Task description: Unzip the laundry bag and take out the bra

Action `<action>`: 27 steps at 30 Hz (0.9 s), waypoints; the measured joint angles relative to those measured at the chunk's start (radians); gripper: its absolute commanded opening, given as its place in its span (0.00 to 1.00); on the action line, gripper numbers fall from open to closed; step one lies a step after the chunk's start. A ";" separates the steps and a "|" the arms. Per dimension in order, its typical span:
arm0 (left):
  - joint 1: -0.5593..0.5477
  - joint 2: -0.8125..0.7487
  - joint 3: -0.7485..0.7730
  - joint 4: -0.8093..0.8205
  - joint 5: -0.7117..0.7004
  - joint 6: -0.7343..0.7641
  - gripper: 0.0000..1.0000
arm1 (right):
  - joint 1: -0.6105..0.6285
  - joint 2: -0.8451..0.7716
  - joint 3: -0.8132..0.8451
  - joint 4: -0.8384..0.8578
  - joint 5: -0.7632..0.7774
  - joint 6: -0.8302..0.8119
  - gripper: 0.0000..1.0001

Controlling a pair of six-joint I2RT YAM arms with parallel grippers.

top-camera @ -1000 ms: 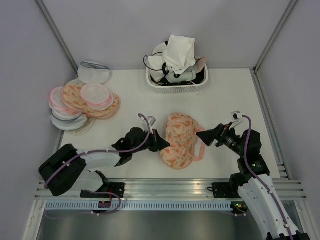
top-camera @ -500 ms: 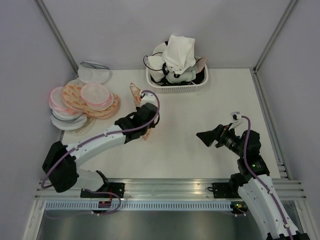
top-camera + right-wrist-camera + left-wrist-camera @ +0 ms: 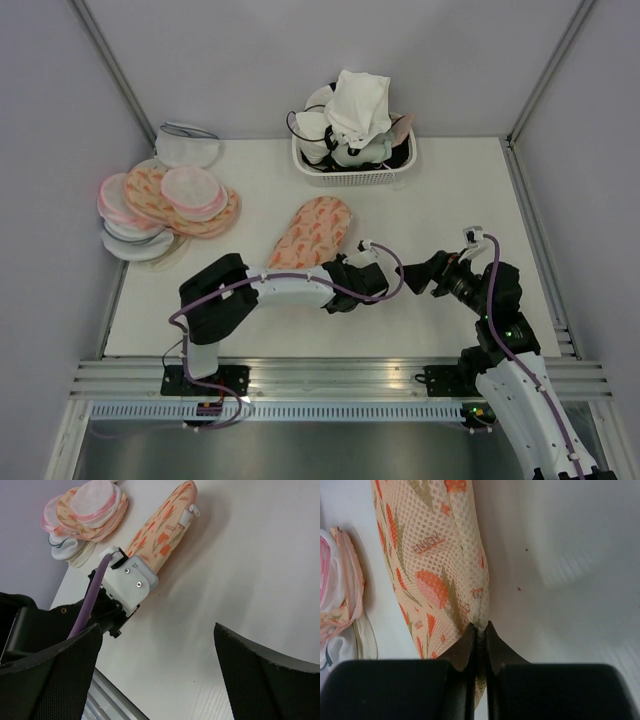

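Pinching a thin seam of the laundry bag (image 3: 427,555) in the left end effector (image 3: 479,630), probably risking a slip; holding the right end effector (image 3: 157,665) wide, empty, beside the bag.

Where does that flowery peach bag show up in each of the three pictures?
Top external: the laundry bag is mid-table, just beyond the left arm.
Left wrist: upper left, its edge pinched in the left gripper.
Right wrist: top centre.
Shared landmark: the pile of pouches, left of it in every view.
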 measured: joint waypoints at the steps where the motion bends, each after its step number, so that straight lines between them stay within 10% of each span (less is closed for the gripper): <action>1: -0.016 0.006 0.003 0.001 -0.001 0.006 0.02 | 0.000 0.000 0.002 -0.010 0.010 -0.005 0.98; 6: -0.063 0.023 0.008 0.013 -0.001 0.013 0.02 | 0.000 0.000 0.020 -0.067 0.073 -0.030 0.98; 10: -0.093 0.024 0.008 0.024 0.019 0.011 0.71 | 0.000 0.000 0.058 -0.129 0.158 -0.057 0.98; 13: -0.103 0.011 -0.006 0.045 0.050 -0.016 0.99 | 0.000 0.000 0.084 -0.160 0.215 -0.071 0.98; 27: -0.102 -0.589 -0.203 0.136 0.132 -0.238 1.00 | 0.000 0.131 0.110 -0.158 0.294 -0.072 0.98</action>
